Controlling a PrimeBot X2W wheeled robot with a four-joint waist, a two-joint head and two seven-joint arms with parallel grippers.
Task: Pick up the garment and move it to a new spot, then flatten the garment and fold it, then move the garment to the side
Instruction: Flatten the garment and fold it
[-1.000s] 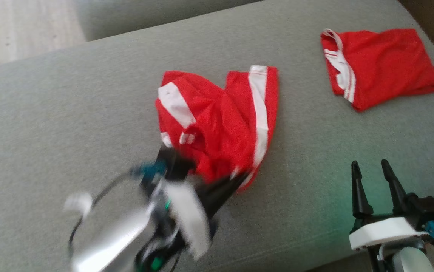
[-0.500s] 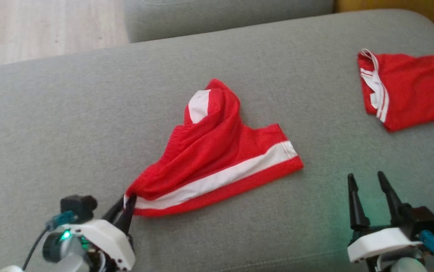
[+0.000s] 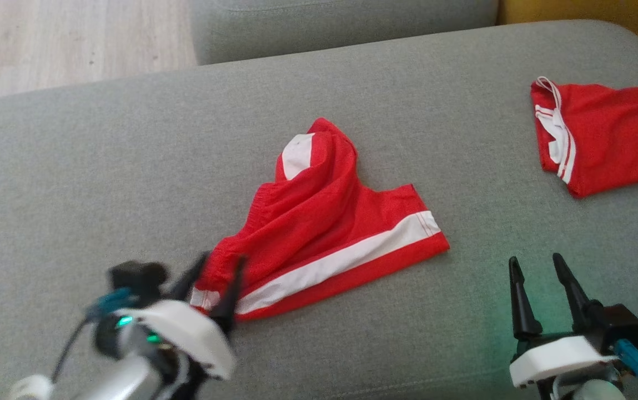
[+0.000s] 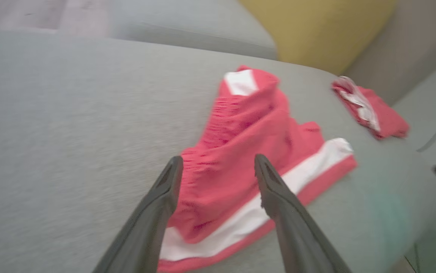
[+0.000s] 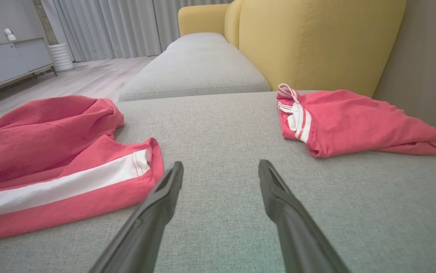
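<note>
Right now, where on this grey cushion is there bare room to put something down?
The widest bare stretch of the grey cushion lies left of the crumpled red shorts. A second strip runs between the shorts and the folded red garment, ahead of the right gripper. Crowded: the shorts' near corner, at the open left gripper.

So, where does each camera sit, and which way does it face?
Head view: on the head, facing forward and down at the grey cushion; left fingers and right fingers show, spread.
Left wrist view: on the left wrist, facing along its fingers onto the loose red garment.
Right wrist view: on the right wrist, along its fingers toward the yellow backrest.
Shared: all three show the folded red garment.
</note>
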